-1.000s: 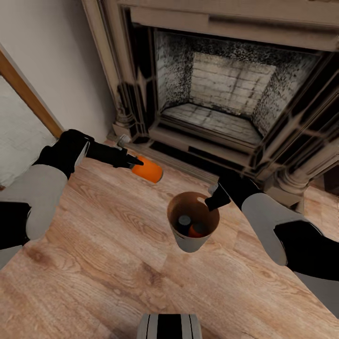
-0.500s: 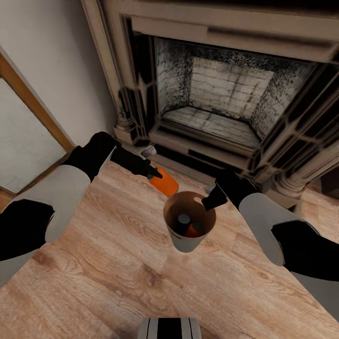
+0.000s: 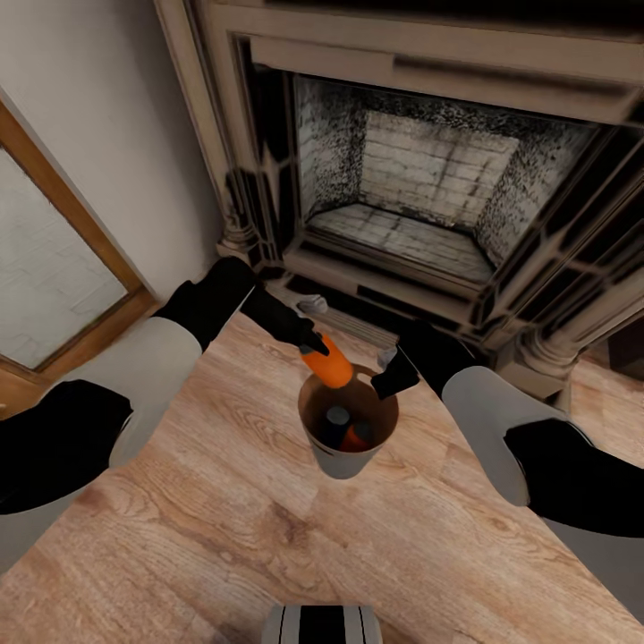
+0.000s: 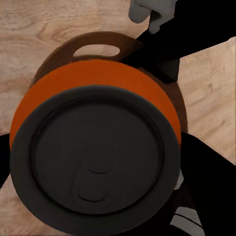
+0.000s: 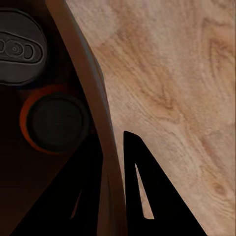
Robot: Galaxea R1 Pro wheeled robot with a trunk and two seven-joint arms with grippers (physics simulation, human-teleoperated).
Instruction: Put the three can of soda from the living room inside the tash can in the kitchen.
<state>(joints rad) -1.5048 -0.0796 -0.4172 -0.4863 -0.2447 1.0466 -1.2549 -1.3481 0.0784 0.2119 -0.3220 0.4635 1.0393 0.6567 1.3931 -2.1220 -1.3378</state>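
Left end effector (image 3: 313,344) is clamped on an orange can (image 3: 328,366), long axis tilted, lower end pointing into the trash can (image 3: 344,463) mouth. Right end effector (image 3: 386,383) pinches the trash can rim, holding it above the wood floor (image 3: 224,528). Inside: a dark can (image 3: 335,419) and an orange can (image 3: 356,438), upright.

The bucket (image 3: 349,440) is above the floor (image 3: 224,528), in front of the fireplace (image 3: 420,197). Two cans (image 3: 337,423) are inside it. A third can (image 3: 328,363) is over its rim, toward the left.
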